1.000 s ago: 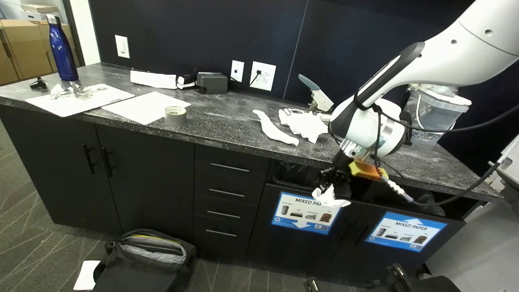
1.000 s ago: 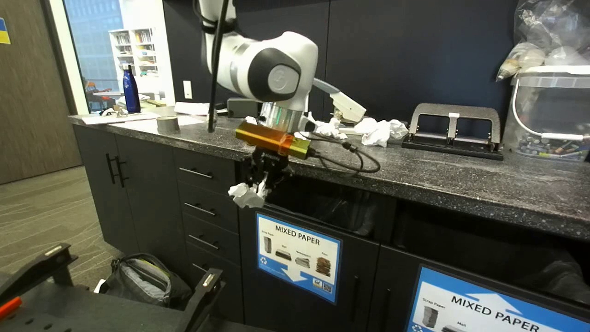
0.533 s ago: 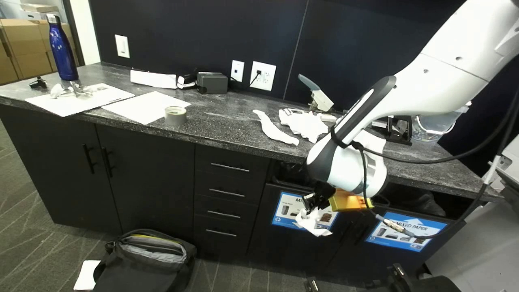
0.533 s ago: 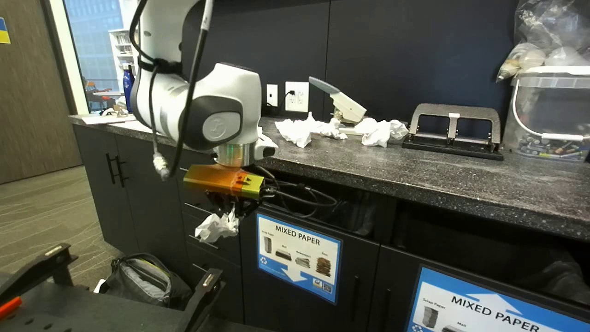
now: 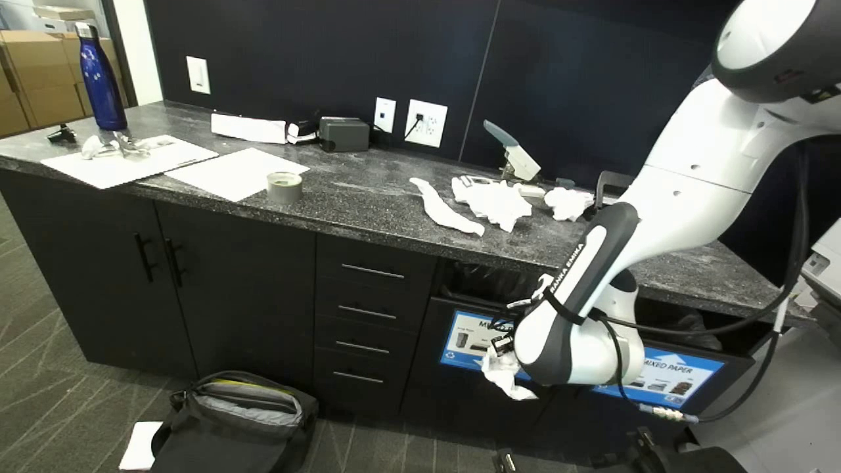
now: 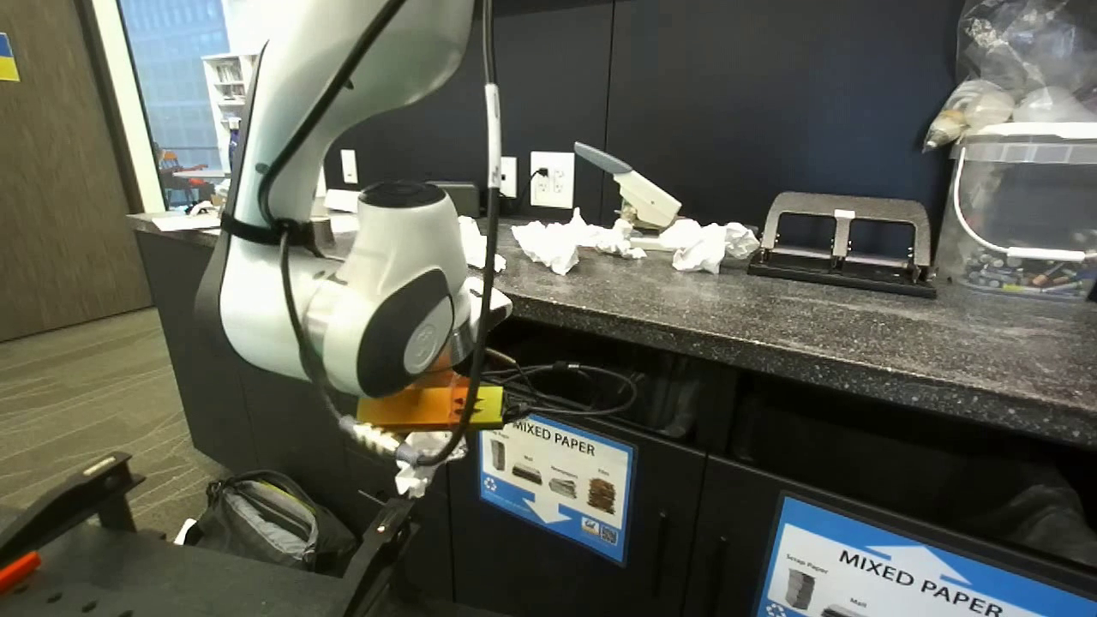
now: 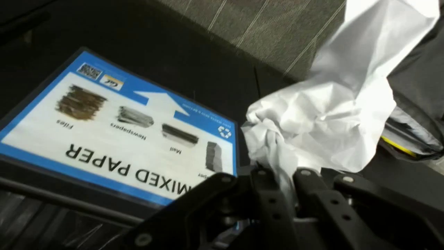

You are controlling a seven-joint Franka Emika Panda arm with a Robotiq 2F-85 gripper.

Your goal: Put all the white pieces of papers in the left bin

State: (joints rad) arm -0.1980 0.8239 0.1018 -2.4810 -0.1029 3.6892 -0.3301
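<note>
End effector (image 7: 284,177) narrow, pinching crumpled white paper piece (image 7: 322,114) in front of blue-signed dark left bin (image 6: 656,480). Open slot between left bin's rim and dark speckled stone worktop (image 6: 823,321) edge above. In an exterior view, looped black cable (image 6: 575,367) crosses left bin's opening. White paper scraps (image 5: 496,202), cream-and-grey stapler (image 5: 520,161) on worktop above left bin; dark fabric bag (image 5: 236,430) on floor (image 5: 361,453) left of it.

A blue bottle (image 5: 103,82) stands upright near the left end of the surface (image 5: 361,197), a tape roll (image 5: 284,190) near its front edge. A stapler (image 6: 647,199), hole punch (image 6: 842,236) and clear bucket (image 6: 1037,197) stand toward the back edge. An open dark bag (image 5: 227,443) lies on the carpet (image 5: 52,394).
</note>
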